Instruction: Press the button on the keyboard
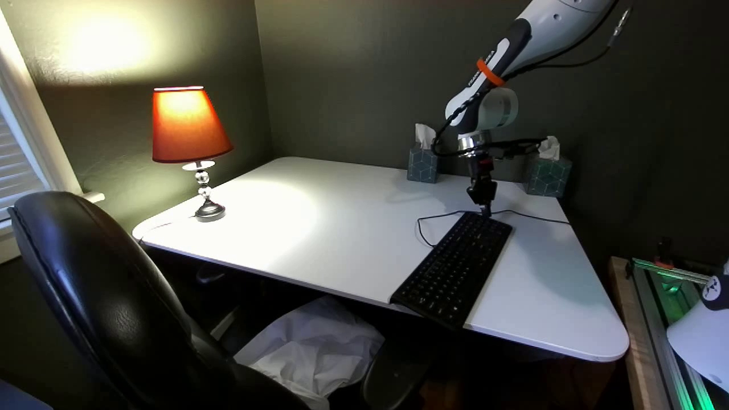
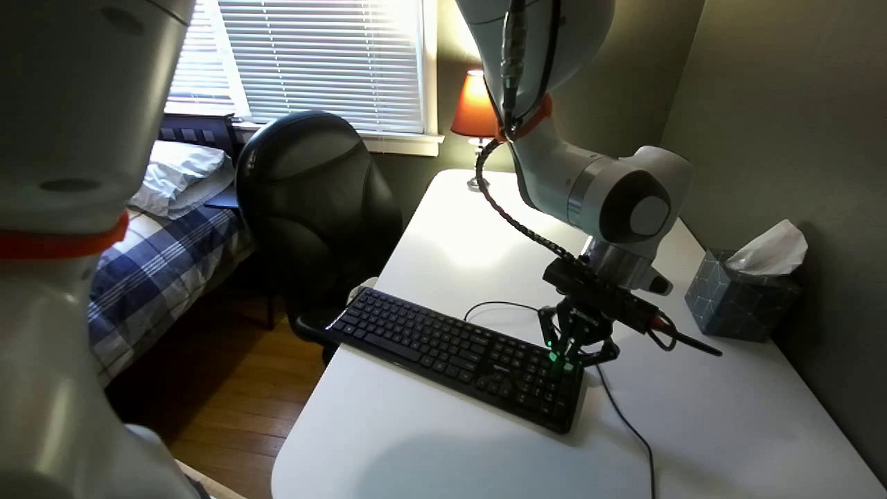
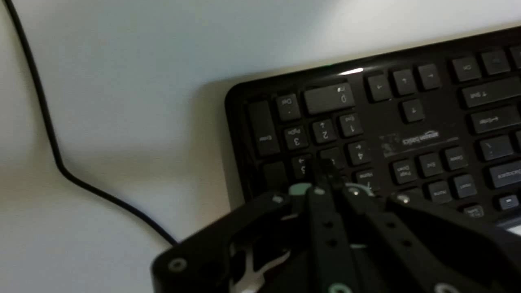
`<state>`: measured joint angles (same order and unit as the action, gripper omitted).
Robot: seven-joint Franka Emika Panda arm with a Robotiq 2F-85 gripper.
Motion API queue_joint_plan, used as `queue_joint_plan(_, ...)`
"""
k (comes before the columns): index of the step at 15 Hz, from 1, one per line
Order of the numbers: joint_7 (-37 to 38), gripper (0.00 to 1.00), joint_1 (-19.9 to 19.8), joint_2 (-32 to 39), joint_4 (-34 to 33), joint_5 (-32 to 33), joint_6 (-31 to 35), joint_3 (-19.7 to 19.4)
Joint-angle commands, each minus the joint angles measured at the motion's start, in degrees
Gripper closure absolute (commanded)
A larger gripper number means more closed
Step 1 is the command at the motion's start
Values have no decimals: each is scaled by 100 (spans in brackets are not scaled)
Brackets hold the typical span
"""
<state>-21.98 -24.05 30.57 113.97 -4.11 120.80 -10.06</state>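
The long black keyboard lies on the white desk in both exterior views (image 1: 455, 270) (image 2: 429, 339), one end reaching the desk's edge. In the wrist view the keyboard (image 3: 392, 130) shows its number pad end, with the lettering upside down. My gripper (image 3: 321, 167) is shut with its fingertips together and nothing between them. It points down over the number pad, near the 5 and 6 keys, and hides some keys below it. The gripper also shows in both exterior views (image 1: 486, 212) (image 2: 563, 364) at the keyboard's number pad end. I cannot tell whether the tips touch a key.
A thin black cable (image 3: 44, 110) runs over the desk (image 1: 324, 228) beside and behind the keyboard. Two tissue boxes (image 1: 422, 165) (image 1: 548, 176) stand along the wall side. A red lamp (image 1: 188, 125) stands at the far end. A black chair (image 2: 312, 208) is beside the desk.
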Motion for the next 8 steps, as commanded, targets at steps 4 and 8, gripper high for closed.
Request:
queue_joint_plan(4,-165,100,-112,228,-298,-163,-305,95)
queue_joint_plan(8,-159,100,-113,299,-392,-163,-385,105)
